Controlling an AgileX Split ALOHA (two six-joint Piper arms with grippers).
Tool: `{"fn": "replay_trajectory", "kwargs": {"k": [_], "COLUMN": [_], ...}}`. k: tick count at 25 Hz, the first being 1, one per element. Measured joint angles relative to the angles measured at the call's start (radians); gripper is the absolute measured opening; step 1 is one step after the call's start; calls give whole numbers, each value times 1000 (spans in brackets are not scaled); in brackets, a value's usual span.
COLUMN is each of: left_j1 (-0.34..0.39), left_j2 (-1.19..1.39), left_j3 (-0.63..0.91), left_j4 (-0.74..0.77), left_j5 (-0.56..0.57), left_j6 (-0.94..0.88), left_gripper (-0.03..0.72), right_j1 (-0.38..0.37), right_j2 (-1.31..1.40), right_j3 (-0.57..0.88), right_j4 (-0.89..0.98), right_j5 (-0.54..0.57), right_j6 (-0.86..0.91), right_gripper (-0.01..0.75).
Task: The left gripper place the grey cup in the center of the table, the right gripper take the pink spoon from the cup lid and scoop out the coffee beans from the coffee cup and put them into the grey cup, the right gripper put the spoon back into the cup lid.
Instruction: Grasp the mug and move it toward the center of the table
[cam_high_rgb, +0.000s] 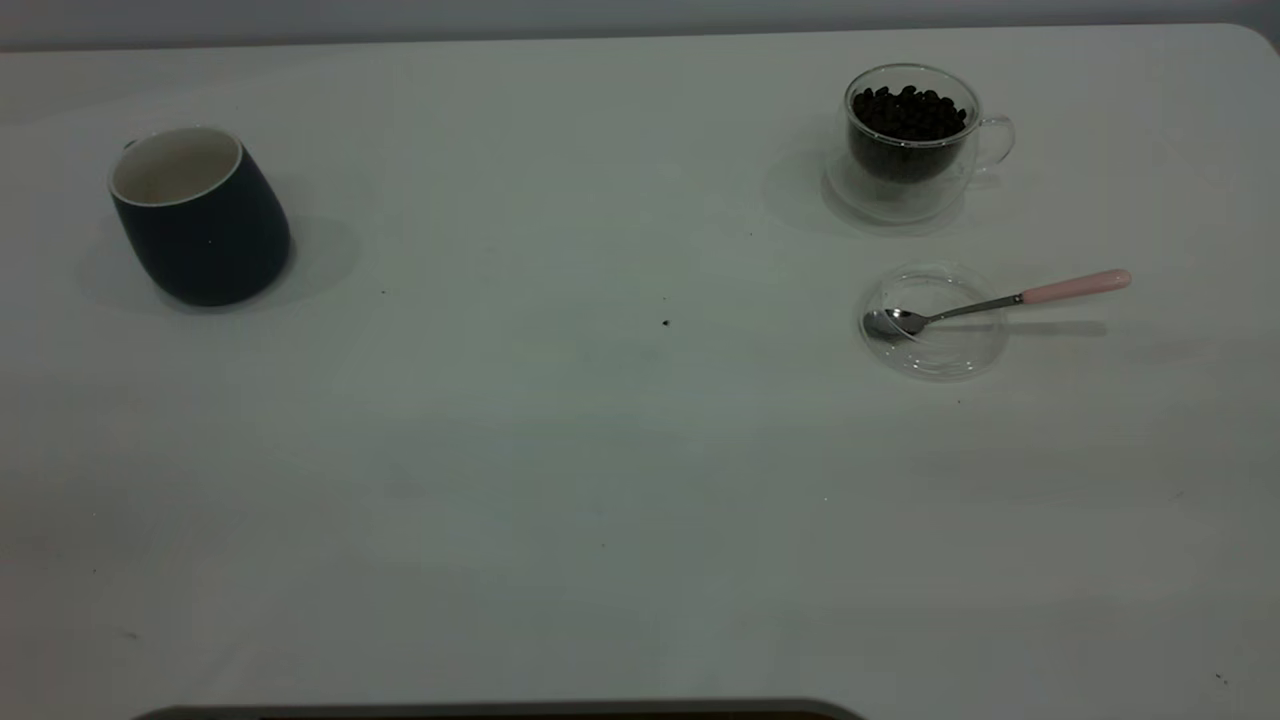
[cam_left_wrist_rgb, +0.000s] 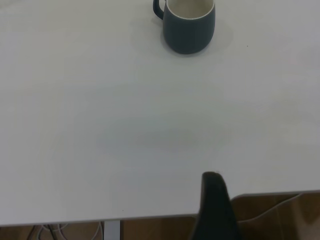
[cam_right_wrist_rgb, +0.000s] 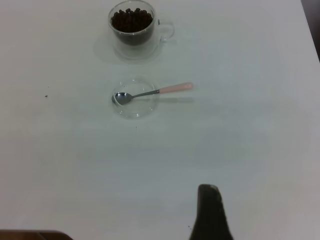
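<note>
Jaws of both arms sit back from the work; we cannot tell whether either pair is parted or closed. On our bench (cam_high_rgb: 620, 480), the grey cup (cam_high_rgb: 200, 215) stands near the left edge. Toward the far right corner, the coffee cup (cam_high_rgb: 905, 140) holds coffee beans (cam_high_rgb: 908, 112); nearer us, the pink spoon (cam_high_rgb: 1000, 300) rests in the cup lid (cam_high_rgb: 935, 345).

on my table (cam_high_rgb: 600, 480) i count one grey cup (cam_high_rgb: 205, 235) near the left edge, one coffee cup (cam_high_rgb: 905, 145) toward the far right corner holding one heap of coffee beans (cam_high_rgb: 908, 112), one cup lid (cam_high_rgb: 935, 322) nearer the right edge, and one pink spoon (cam_high_rgb: 1000, 302) on it
</note>
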Motion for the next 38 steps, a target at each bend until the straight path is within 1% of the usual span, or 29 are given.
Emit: {"fn": "replay_trajectory", "kwargs": {"k": [18, 22, 25, 27, 33, 36, 38], "left_j1": [0, 0, 0, 0, 0, 1, 18], "left_j2": [0, 72, 230, 360, 774, 959, 1073], "left_j3": [0, -32, -72, -103, -205, -263, -306], "left_j4": [1, 7, 31, 58, 177, 277, 322], "left_j5": [-1, -14, -93, -176, -423, -478, -509], "left_j6": [-1, -54, -73, -86, -285, -367, -423], "left_gripper": [586, 586, 586, 586, 586, 586, 586], "right_j1": [0, 0, 0, 0, 0, 0, 0], "right_j2": [0, 0, 0, 0, 0, 0, 0], "right_j3": [0, 0, 0, 0, 0, 0, 0], "right_j4": [0, 0, 0, 0, 0, 0, 0], "right_j5": [0, 0, 0, 0, 0, 0, 0], "right_j6": [0, 0, 0, 0, 0, 0, 0], "right_gripper": [591, 591, 591, 591, 591, 591, 591]}}
